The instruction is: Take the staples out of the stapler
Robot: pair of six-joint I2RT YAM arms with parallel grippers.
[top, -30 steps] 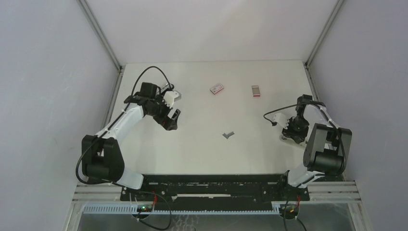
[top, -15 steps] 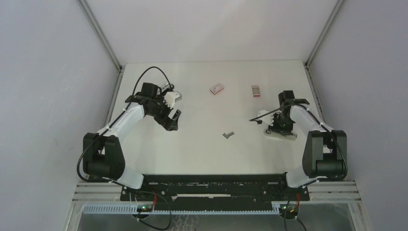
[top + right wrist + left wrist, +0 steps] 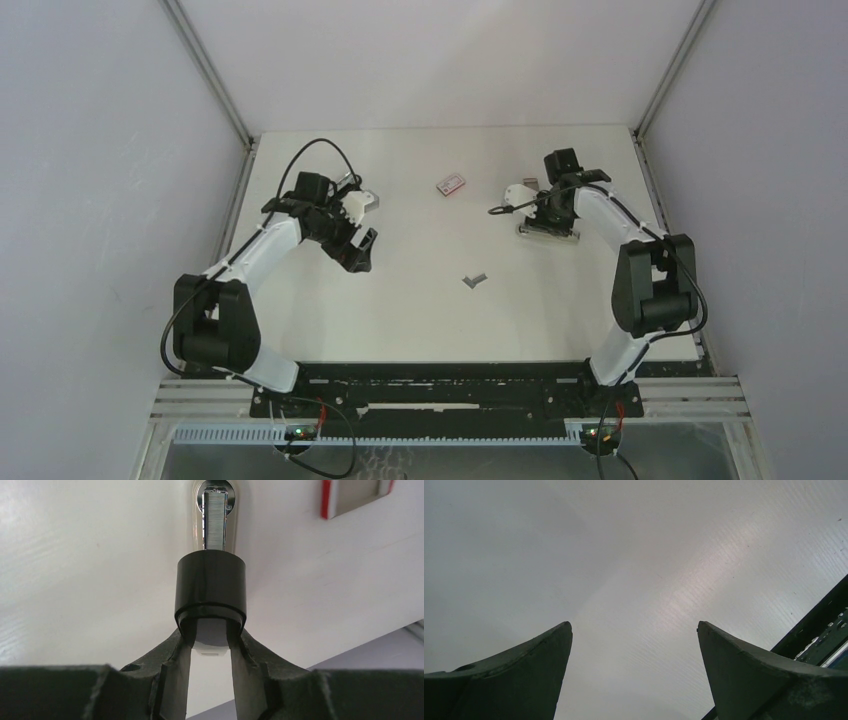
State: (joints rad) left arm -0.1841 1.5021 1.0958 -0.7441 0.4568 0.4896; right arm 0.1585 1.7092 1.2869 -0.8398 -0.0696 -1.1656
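1. My right gripper (image 3: 212, 645) is clamped on the black end of the stapler (image 3: 211, 587). The stapler's long axis runs straight away from my fingers, up the right wrist view.
2. The staples (image 3: 215, 522) sit as a silver strip in the open channel just beyond that black end. I judge them not yet unloaded.
3. My left gripper (image 3: 634, 630) stands wide apart over bare table (image 3: 649, 555) on the left side. The staples lie well apart from it, across to its right, so my right arm is far nearer.
4. The black end hides only part of the stapler. I cannot tell whether it rests on the table or hangs just above.
5. A red-edged piece (image 3: 352, 497) is cut off at the top of the right wrist view. A small grey bent piece (image 3: 474, 281) mid-table is too small to name.
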